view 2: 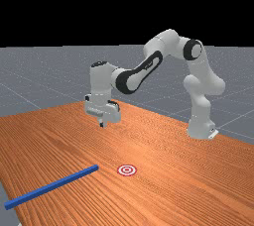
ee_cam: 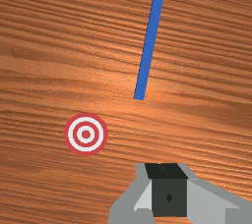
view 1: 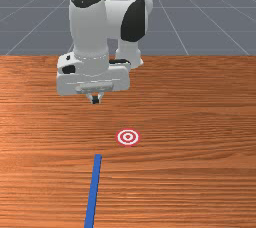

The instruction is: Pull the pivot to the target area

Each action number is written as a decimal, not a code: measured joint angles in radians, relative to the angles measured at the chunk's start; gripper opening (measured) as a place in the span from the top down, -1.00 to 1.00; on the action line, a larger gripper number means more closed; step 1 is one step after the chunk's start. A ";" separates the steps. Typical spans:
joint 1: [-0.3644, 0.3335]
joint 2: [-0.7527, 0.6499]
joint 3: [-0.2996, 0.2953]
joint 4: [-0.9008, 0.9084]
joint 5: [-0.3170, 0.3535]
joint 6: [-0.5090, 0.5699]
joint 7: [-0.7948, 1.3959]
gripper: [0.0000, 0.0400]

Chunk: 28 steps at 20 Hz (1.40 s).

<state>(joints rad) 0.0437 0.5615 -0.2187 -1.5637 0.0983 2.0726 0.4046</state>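
My fingers are pressed together, with nothing between them. They hang over the wooden, orange-brown tabletop, on the arm's-base side of the target and off to its front view's left. I think they are held up so they can move without bumping anything. The white and grey arm bends over and points them down, which suits reaching down next.

The long, straight, blue stick must be the pivot; I cannot tell what it is made of. It lies flat. Its close end is near the target but not touching it, and the rest runs away from the target, away from the arm's base. Its other end is by the tabletop's edge, and may poke past it.

The target is a flat, round mark with red and white rings; I can't tell if it is painted on. It sits closer to the arm's base than the stick does, so a pull makes sense. The job is at its start, I'd say. I need to spread the fingers, go down around the close end, squeeze and pull. A crooked pull could swing the stick past the target.
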 joint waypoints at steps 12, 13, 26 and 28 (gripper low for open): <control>-0.123 0.282 0.032 0.491 -0.045 -0.320 -0.369 1.00; -0.107 0.165 0.032 0.255 -0.038 -0.123 -0.371 1.00; -0.146 0.403 0.052 0.679 -0.017 -0.314 -0.361 1.00; -0.146 0.403 0.052 0.679 -0.017 -0.314 -0.361 1.00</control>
<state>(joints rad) -0.1022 0.9650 -0.1670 -0.8852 0.0816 1.7582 0.0440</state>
